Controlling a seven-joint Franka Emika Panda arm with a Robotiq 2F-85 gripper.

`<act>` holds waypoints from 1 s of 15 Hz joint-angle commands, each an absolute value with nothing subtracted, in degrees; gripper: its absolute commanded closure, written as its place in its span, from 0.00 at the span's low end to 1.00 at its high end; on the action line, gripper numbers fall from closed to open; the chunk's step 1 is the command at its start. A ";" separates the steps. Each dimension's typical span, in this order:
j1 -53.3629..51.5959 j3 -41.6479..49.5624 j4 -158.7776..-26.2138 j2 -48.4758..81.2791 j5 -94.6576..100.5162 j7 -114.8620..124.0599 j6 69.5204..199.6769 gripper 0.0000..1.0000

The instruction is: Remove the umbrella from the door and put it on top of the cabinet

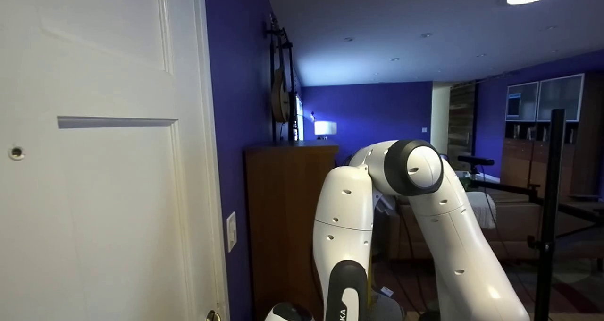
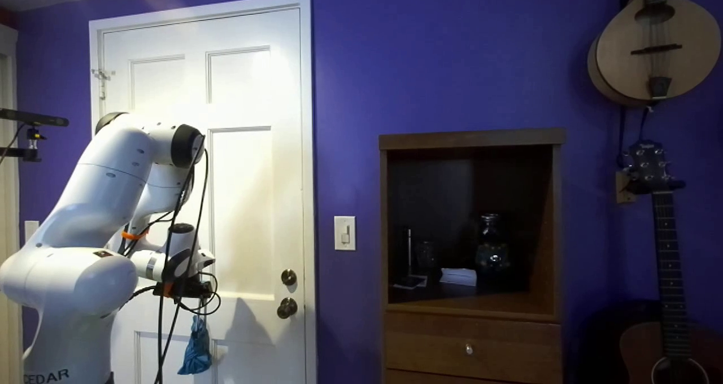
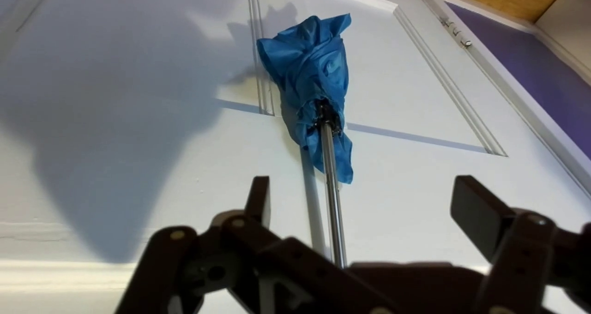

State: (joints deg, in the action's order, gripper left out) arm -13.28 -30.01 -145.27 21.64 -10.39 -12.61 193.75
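Observation:
The umbrella [image 3: 307,64] is a crumpled blue canopy on a thin silver shaft and hangs against the white door [image 2: 243,175]. In an exterior view the umbrella [image 2: 196,347] hangs canopy down, just below my gripper [image 2: 195,291]. In the wrist view my gripper [image 3: 362,201] is open, with the shaft between its fingers, nearer the left finger and not clamped. The shaft's upper end is hidden behind the gripper body. The brown wooden cabinet [image 1: 290,207] stands beside the door and also shows in an exterior view [image 2: 471,140]. The gripper is not visible in the exterior view along the door.
A light switch [image 2: 344,233] is on the purple wall between door and cabinet. Door knobs [image 2: 287,308] stick out at the door's edge. Cables [image 2: 169,293] hang from the arm. A mandolin-like instrument [image 2: 655,51] and a guitar [image 2: 669,276] hang right of the cabinet.

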 commanded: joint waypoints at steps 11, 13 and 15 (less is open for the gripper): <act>-27.34 -16.25 -138.26 29.27 -5.08 -1.08 197.94 0.00; -30.20 -14.14 -136.26 30.84 -5.50 -0.86 198.96 0.00; -31.97 -13.28 -134.29 32.21 -5.57 -0.38 199.31 0.00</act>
State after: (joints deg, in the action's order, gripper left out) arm -28.32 -15.51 -138.01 29.11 -4.54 -1.41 197.67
